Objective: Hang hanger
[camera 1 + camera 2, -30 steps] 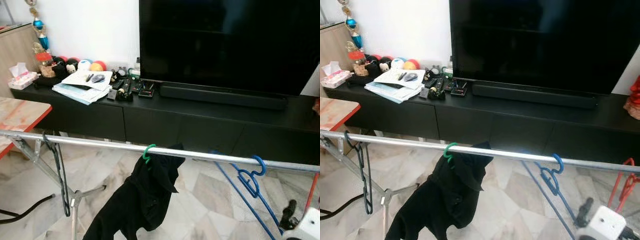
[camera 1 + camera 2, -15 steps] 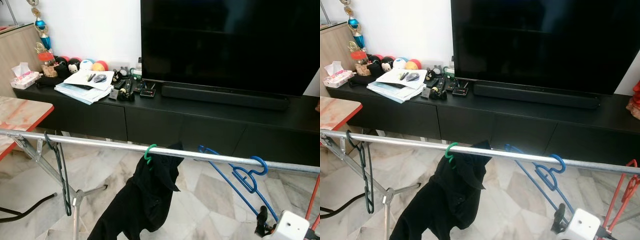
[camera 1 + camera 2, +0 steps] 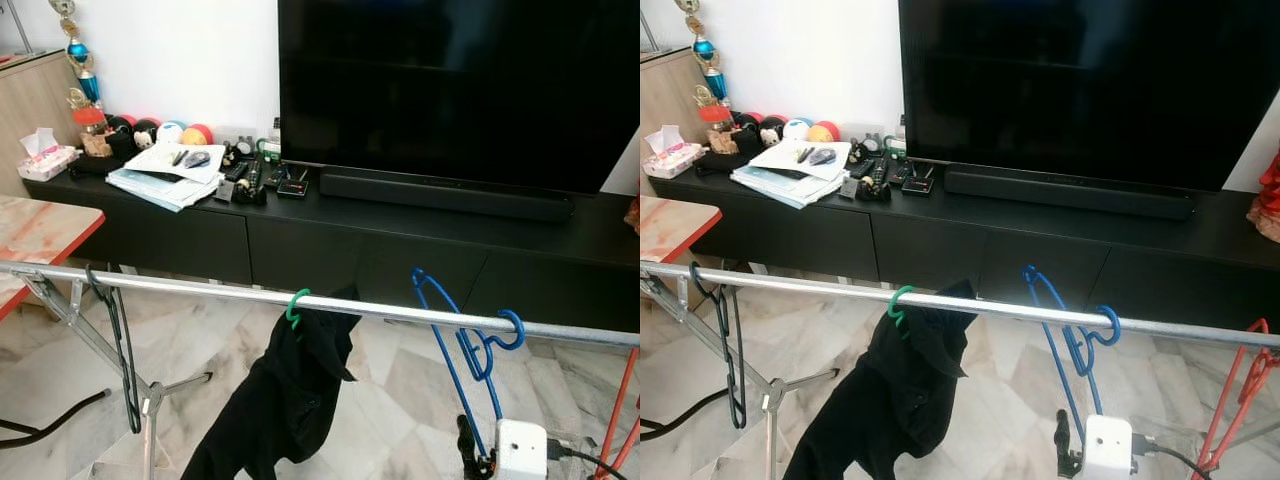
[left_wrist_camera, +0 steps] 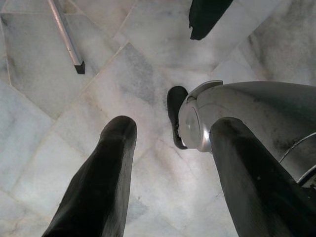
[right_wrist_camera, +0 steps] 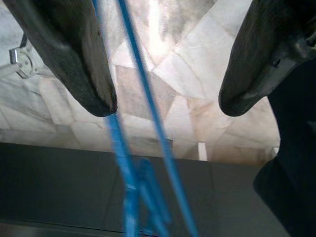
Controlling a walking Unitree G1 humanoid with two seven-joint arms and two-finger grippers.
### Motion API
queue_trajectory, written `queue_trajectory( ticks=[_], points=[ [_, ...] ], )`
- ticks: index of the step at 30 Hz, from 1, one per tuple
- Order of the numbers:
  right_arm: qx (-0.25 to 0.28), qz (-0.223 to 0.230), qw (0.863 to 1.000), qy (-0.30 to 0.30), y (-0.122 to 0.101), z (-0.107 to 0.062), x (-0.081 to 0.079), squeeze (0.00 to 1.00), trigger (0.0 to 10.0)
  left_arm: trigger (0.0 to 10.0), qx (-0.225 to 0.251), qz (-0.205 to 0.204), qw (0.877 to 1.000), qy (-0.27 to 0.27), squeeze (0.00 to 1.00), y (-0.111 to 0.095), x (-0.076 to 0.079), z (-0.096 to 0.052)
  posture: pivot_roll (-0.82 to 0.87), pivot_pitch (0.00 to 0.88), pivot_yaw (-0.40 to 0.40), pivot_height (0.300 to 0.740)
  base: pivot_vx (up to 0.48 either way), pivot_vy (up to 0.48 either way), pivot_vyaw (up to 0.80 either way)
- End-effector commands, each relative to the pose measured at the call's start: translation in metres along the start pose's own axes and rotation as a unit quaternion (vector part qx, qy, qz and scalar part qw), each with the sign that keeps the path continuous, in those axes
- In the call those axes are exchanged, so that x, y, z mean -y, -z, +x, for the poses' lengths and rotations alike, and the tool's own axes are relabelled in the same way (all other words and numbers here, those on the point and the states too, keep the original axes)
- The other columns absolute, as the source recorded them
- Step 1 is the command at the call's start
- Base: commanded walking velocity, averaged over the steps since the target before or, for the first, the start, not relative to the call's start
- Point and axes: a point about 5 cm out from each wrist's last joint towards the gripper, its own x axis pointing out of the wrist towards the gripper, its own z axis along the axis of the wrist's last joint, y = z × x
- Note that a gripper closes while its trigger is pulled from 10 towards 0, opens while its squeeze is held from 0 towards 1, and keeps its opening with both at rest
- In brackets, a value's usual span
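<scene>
A big black TV [image 3: 450, 90] is standing on a long black cabinet [image 3: 400, 250] against the white wall, with a soundbar [image 3: 445, 193] lying just in front of the screen. At the cabinet's left end papers [image 3: 165, 172], remotes [image 3: 250, 180], coloured balls [image 3: 170, 128] and a tissue box [image 3: 45, 160] are sitting. In front of it a silver rail [image 3: 200, 290] is running across the scene over the marble floor [image 3: 400, 380]. A black garment [image 3: 290, 400] is hanging near the rail's middle from a green hook [image 3: 294, 305], and a black hanger [image 3: 120, 350] is hanging near the left end. The blue hanger [image 3: 470, 340] is sitting with its hook over the rail to the right of the garment, its body tilting back toward the cabinet and down. A red hanger [image 3: 1240, 390] is hanging further right. The right gripper [image 5: 165, 106] is sitting low under the blue hanger with its two fingers [image 5: 74, 54] spread wide; the hanger's blue wires are passing between them, close to one finger, and it cannot be told whether they are touching. The left gripper [image 4: 173, 163] is hanging idle, pointing down at the floor, its fingers [image 4: 106, 173] apart and holding nothing.
</scene>
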Motion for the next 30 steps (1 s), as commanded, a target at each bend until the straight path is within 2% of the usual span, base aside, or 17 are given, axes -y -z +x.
queue_trajectory(
  ticks=[1, 3, 7, 13, 15, 20, 21, 30],
  points=[
    [0.001, -0.005, 1.000, -0.001, 0.003, 0.000, 0.001, 0.00, 10.0, 10.0, -0.004, 0.002, 1.000, 0.002, 0.00, 0.004, -0.001, -0.001, 0.14, 0.000, -0.031, 0.740, 0.000, 0.000, 0.00],
    [0.003, -0.004, 1.000, 0.002, 0.002, 0.000, 0.002, 0.00, 10.0, 10.0, -0.004, 0.001, 1.000, 0.002, 0.00, 0.004, -0.001, -0.001, 0.14, 0.000, -0.031, 0.740, 0.000, 0.000, 0.00],
    [0.055, 0.020, 0.998, 0.002, -0.013, -0.004, 0.000, 0.00, 10.0, 10.0, -0.007, 0.001, 1.000, 0.001, 0.00, 0.005, -0.001, -0.002, 0.14, 0.000, -0.030, 0.740, 0.000, 0.000, 0.00],
    [0.078, 0.031, 0.997, -0.005, -0.018, -0.010, -0.006, 0.00, 10.0, 10.0, -0.009, 0.001, 1.000, 0.000, 0.00, 0.007, -0.001, -0.002, 0.13, 0.000, -0.028, 0.740, 0.000, 0.000, 0.00],
    [0.082, 0.031, 0.996, 0.010, -0.018, -0.010, -0.003, 0.00, 10.0, 10.0, -0.010, 0.002, 1.000, -0.001, 0.00, 0.007, -0.002, -0.002, 0.13, 0.000, -0.026, 0.740, 0.000, 0.000, 0.00],
    [0.087, 0.089, 0.989, 0.075, -0.021, -0.009, 0.013, 0.00, 10.0, 10.0, -0.012, 0.002, 1.000, -0.003, 0.00, 0.007, -0.002, -0.002, 0.13, 0.000, -0.025, 0.740, 0.000, 0.000, 0.00],
    [0.090, 0.112, 0.985, 0.092, -0.023, -0.009, 0.018, 0.00, 10.0, 10.0, -0.014, 0.003, 1.000, -0.003, 0.00, 0.007, -0.003, -0.002, 0.13, 0.000, -0.021, 0.740, 0.000, 0.000, 0.00],
    [0.100, 0.112, 0.984, 0.093, -0.027, -0.005, 0.021, 0.00, 10.0, 10.0, -0.022, 0.006, 1.000, -0.013, 0.00, 0.010, -0.009, -0.004, 0.13, 0.000, -0.017, 0.740, 0.000, 0.000, 0.00]
  ],
)
